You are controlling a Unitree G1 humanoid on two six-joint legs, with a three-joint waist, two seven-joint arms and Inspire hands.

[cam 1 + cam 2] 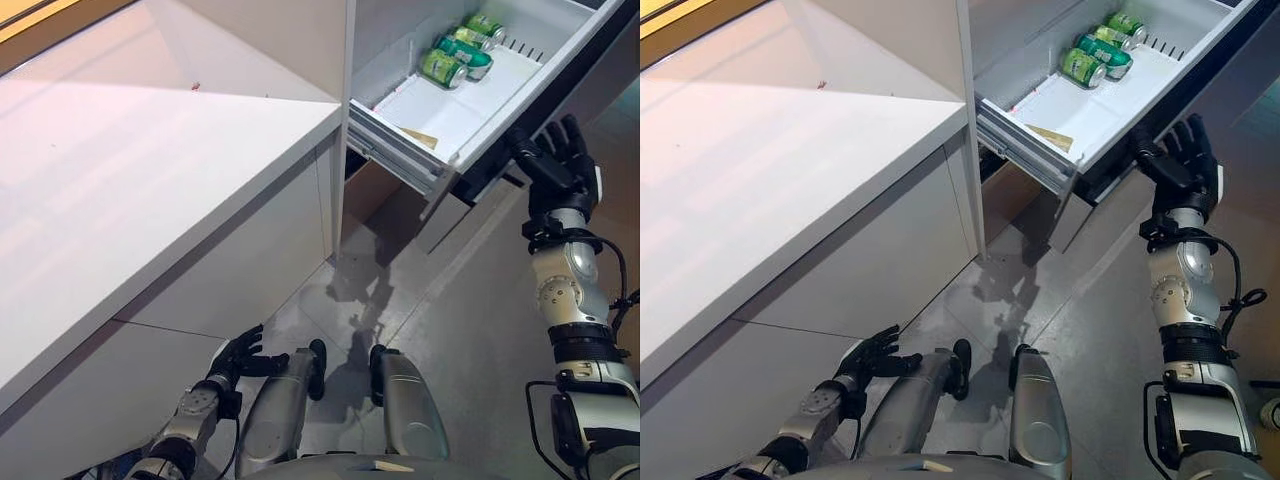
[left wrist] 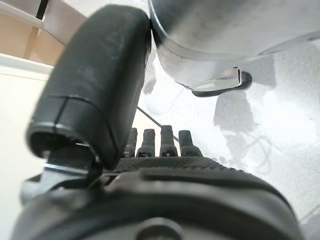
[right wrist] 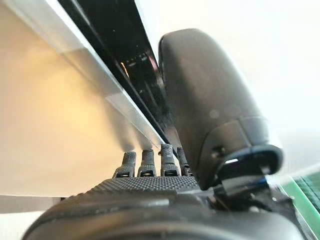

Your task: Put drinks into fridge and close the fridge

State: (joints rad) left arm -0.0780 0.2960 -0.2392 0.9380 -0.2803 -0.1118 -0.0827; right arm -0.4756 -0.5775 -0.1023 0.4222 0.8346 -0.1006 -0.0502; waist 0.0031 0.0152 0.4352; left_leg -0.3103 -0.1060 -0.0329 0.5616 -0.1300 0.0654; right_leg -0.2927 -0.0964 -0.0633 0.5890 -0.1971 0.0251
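Note:
Green cans [image 1: 455, 55] lie at the back of a white fridge drawer [image 1: 470, 105] that is pulled out at the upper right; they also show in the right eye view [image 1: 1095, 52]. My right hand [image 1: 556, 162] is raised with straight fingers flat against the drawer's dark front panel [image 1: 500, 170]. In the right wrist view the fingers [image 3: 150, 162] lie along the dark panel edge [image 3: 107, 45]. My left hand [image 1: 240, 355] hangs low by my side, open and empty; its fingers [image 2: 160, 142] point at the floor.
A long white counter [image 1: 130, 200] fills the left side, its corner close to the drawer. A brown opening [image 1: 365, 195] shows under the drawer. Grey tiled floor [image 1: 450, 310] lies below and to the right.

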